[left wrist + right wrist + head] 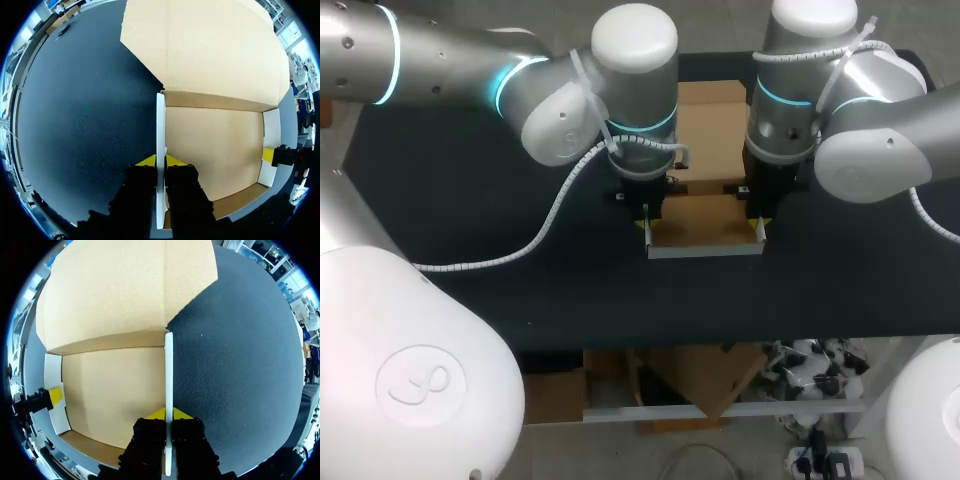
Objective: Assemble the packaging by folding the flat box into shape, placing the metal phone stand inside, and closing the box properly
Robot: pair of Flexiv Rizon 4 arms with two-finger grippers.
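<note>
A brown cardboard box (705, 218), white on the outside, lies open in the middle of the black table. Its wide lid flap (712, 120) lies flat toward the far side. My left gripper (647, 225) points down at the box's left end. In the left wrist view it (160, 161) is shut on the upright left side wall (160, 125). My right gripper (761, 228) is at the right end. In its own view it (169, 413) is shut on the right side wall (169, 365). Each wrist view shows the other gripper's yellow tip across the box floor. No phone stand is in view.
The black table top (450, 190) stretches bare to the left and to the right (880, 260) of the box. The low white front wall (705, 251) of the box faces the near table edge.
</note>
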